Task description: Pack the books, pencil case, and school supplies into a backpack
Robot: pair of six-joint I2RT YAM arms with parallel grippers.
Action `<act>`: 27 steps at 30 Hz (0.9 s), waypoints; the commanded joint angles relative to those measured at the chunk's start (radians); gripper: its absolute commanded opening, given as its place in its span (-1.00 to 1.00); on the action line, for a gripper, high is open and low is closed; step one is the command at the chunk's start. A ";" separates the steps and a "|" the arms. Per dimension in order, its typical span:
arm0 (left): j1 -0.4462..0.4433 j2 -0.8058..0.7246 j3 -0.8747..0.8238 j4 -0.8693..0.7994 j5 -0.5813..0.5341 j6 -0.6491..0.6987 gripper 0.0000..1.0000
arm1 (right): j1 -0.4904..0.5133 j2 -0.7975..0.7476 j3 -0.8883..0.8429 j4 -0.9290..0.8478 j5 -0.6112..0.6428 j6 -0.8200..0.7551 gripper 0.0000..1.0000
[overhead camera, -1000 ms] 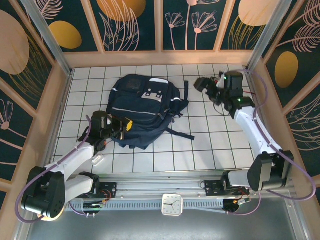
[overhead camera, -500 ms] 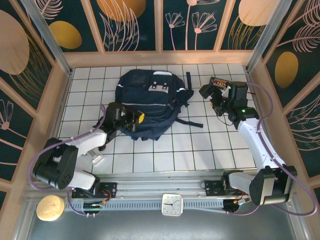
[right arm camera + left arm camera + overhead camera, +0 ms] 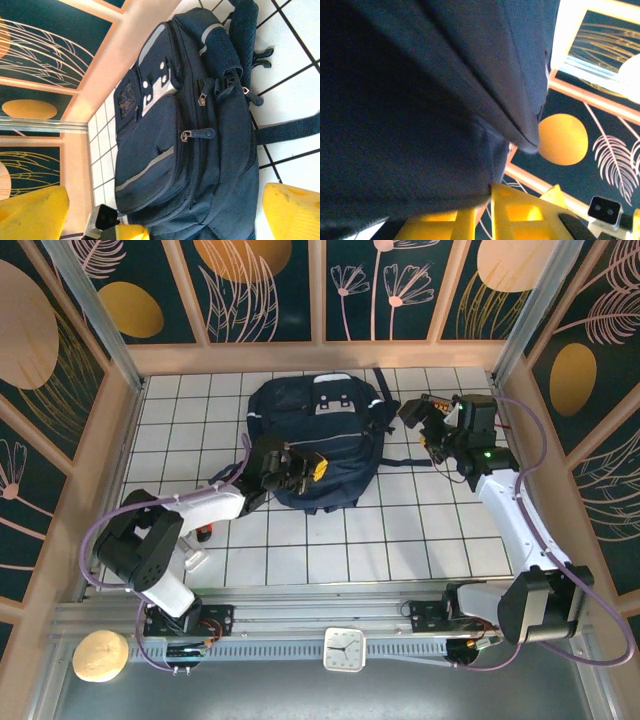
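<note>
The left gripper [image 3: 305,468] is set at the near lower edge of the backpack [image 3: 322,430]. Its yellow fingers [image 3: 520,215] are brought almost together, with only a thin slit left between them. Dark fabric is pressed against their tips, but whether any is still pinched cannot be told. The right gripper [image 3: 422,422] is held with its fingers wide apart and nothing between them, just beside the bag's strap side. Compared with a second ago, the backpack has been dragged across the tiled table [image 3: 400,540] to the right and toward the back wall (the left arm is stretched out after it). It is now judged to lie within the right gripper's reach. Its zip pulls [image 3: 199,134] are seen closed, so unzipping is judged the next need before anything is packed.
</note>
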 commanded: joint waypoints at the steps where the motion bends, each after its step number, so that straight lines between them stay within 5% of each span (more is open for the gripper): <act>1: -0.017 -0.097 -0.017 0.062 -0.012 -0.006 -0.41 | -0.004 -0.023 0.034 -0.009 0.010 -0.039 0.98; 3: -0.027 -0.131 -0.008 0.027 -0.019 0.003 -0.03 | -0.005 -0.018 0.051 -0.009 0.013 -0.050 0.98; 6: -0.035 -0.175 0.019 -0.048 -0.037 0.036 0.97 | -0.006 -0.007 0.081 -0.009 0.010 -0.058 0.99; 11: -0.034 -0.269 0.069 -0.161 -0.079 0.130 0.98 | -0.006 -0.003 0.133 -0.003 0.017 -0.088 0.99; 18: -0.035 -0.344 0.305 -0.535 -0.223 0.484 0.97 | -0.006 -0.074 0.117 0.142 0.099 -0.239 0.98; 27: -0.035 -0.489 0.392 -0.701 -0.587 0.784 0.98 | -0.007 -0.138 -0.276 1.034 0.149 -0.467 0.98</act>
